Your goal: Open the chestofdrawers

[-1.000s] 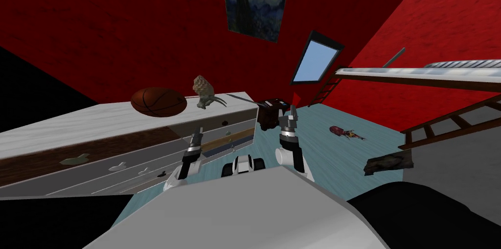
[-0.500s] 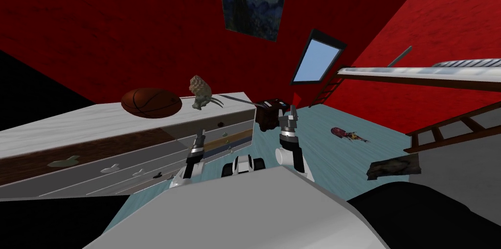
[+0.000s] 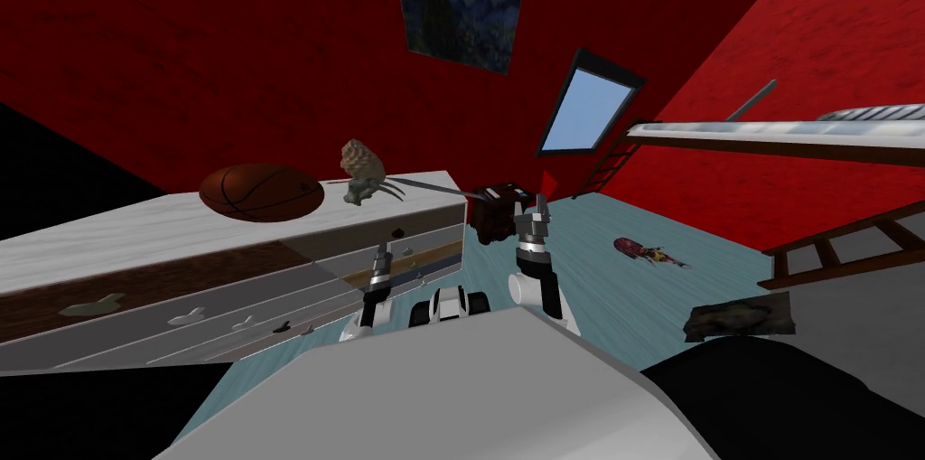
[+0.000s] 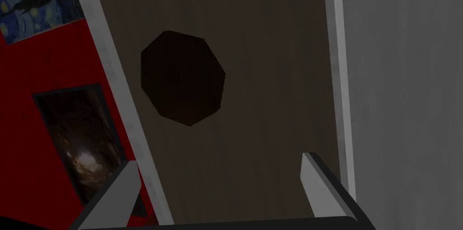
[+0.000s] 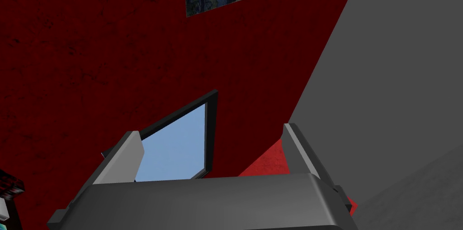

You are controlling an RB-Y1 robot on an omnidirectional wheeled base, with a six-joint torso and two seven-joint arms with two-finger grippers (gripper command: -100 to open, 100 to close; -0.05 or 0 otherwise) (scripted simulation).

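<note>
The long chest of drawers (image 3: 135, 229) with a white top stands at my left, its drawer fronts white, brown and grey with small knobs. My left gripper (image 3: 383, 250) is up against the fronts near the chest's right end. In the left wrist view the left gripper (image 4: 217, 168) is open and faces a dark brown drawer front (image 4: 271, 82) framed in white. A dark octagonal knob (image 4: 182, 78) sits just ahead of the fingers, apart from them. My right gripper (image 3: 539, 207) is raised past the chest's right end, and the right gripper (image 5: 210, 139) is open and holds nothing.
A basketball (image 3: 262, 192) and a small figurine (image 3: 361, 173) rest on the chest's top. A dark brown block (image 3: 492, 211) stands just past the chest's end. A toy (image 3: 643, 249) and a dark slab (image 3: 739, 317) lie on the blue floor. A bunk bed (image 3: 786, 129) with ladders is at right.
My head view has moved slightly closer, so the chest looks a bit larger in it. My left hand has moved along the drawer fronts toward the chest's right end. The right arm has stayed put.
</note>
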